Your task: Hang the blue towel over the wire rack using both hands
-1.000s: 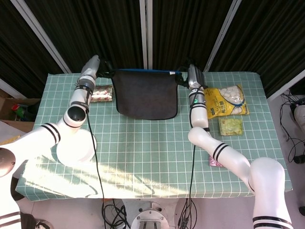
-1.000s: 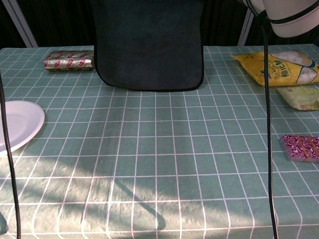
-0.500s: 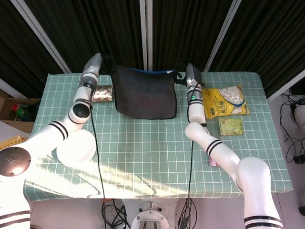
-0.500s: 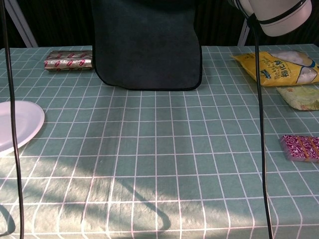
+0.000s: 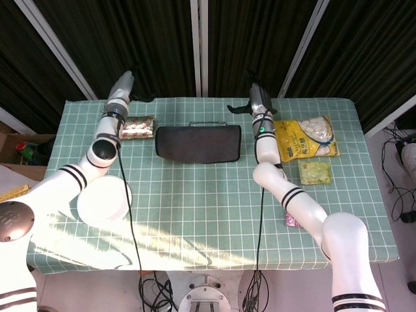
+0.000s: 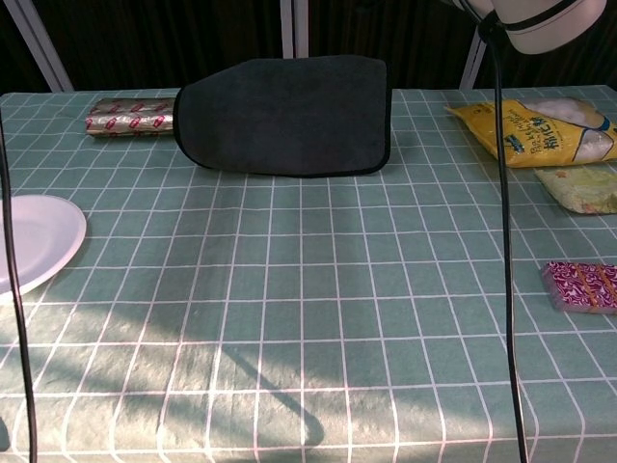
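Observation:
The dark blue towel (image 5: pixel 198 143) lies draped over the wire rack (image 5: pixel 207 123) at the back middle of the table. Only the rack's top wire shows, behind the towel's far edge. The chest view shows the towel (image 6: pixel 284 116) as a low dark hump with its front edge on the cloth. My left hand (image 5: pixel 144 98) hovers off the towel's back left corner, dark against the curtain, and holds nothing. Just off the back right corner, my right hand (image 5: pixel 238 108) has its fingers apart and is clear of the towel. The chest view shows neither hand.
A red-and-white packet (image 5: pixel 138 127) lies left of the towel. A white plate (image 5: pixel 104 200) sits front left. To the right are a yellow snack bag (image 5: pixel 309 138), a green packet (image 5: pixel 314 171) and a pink packet (image 5: pixel 294 221). Black cables (image 6: pixel 503 241) hang from both arms.
Both hands have let go of the towel and moved slightly to the left. The towel, held up as a hanging sheet before, has dropped and now rests over the rack.

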Controlling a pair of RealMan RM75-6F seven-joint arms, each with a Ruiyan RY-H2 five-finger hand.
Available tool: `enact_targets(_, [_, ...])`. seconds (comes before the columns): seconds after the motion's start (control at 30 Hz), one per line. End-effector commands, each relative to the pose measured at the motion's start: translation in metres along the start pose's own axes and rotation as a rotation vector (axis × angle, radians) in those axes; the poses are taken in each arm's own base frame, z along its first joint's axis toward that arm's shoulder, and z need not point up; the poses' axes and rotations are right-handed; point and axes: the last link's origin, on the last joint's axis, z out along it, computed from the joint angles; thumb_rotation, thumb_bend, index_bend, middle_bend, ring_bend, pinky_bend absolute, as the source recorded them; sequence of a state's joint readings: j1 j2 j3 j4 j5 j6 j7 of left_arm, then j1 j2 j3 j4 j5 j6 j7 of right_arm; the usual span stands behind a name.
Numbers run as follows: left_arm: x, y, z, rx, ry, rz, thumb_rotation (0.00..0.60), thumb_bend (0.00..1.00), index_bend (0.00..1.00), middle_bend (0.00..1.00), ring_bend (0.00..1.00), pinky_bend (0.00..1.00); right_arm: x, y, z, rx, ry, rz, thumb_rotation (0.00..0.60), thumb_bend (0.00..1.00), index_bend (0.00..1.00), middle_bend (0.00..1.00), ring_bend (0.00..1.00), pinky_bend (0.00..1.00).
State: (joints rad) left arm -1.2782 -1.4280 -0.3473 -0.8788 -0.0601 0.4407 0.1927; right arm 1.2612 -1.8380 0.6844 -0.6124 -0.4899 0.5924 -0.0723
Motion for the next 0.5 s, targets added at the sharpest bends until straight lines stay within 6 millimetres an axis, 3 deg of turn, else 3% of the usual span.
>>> enact_targets(0.03, [0.002, 0.001, -0.003, 0.001, 0.002, -0.004, 0.6, 0.3, 0.0, 0.0, 0.09, 0.14, 0.006, 0.001, -0.004, 0.009, 0.009, 0.004, 0.6, 0.13, 0.0, 0.0, 0.0, 0.0])
enact_targets(0.17, [0.004, 0.006, -0.009, -0.016, -0.001, -0.04, 0.598, 0.27, 0.0, 0.0, 0.08, 0.14, 0.018, 0.003, -0.016, 0.04, 0.019, 0.018, 0.6, 0.14, 0.0, 0.0, 0.0, 0.0])
enact_targets(0.3, [0.011, 0.011, -0.037, -0.107, -0.007, 0.011, 0.435, 0.25, 0.0, 0.0, 0.06, 0.14, 0.039, 0.016, -0.049, 0.108, 0.034, -0.037, 0.6, 0.15, 0.0, 0.0, 0.0, 0.0])
enact_targets(0.4, [0.016, -0.003, -0.084, -0.24, 0.048, 0.129, 0.423, 0.24, 0.0, 0.0, 0.06, 0.14, 0.06, 0.036, -0.094, 0.165, 0.04, -0.13, 0.6, 0.15, 0.0, 0.0, 0.0, 0.0])
enact_targets(0.5, [0.019, -0.04, -0.142, -0.346, 0.128, 0.316, 0.428, 0.24, 0.0, 0.01, 0.06, 0.15, 0.084, 0.062, -0.154, 0.202, 0.043, -0.275, 0.6, 0.15, 0.0, 0.0, 0.0, 0.0])
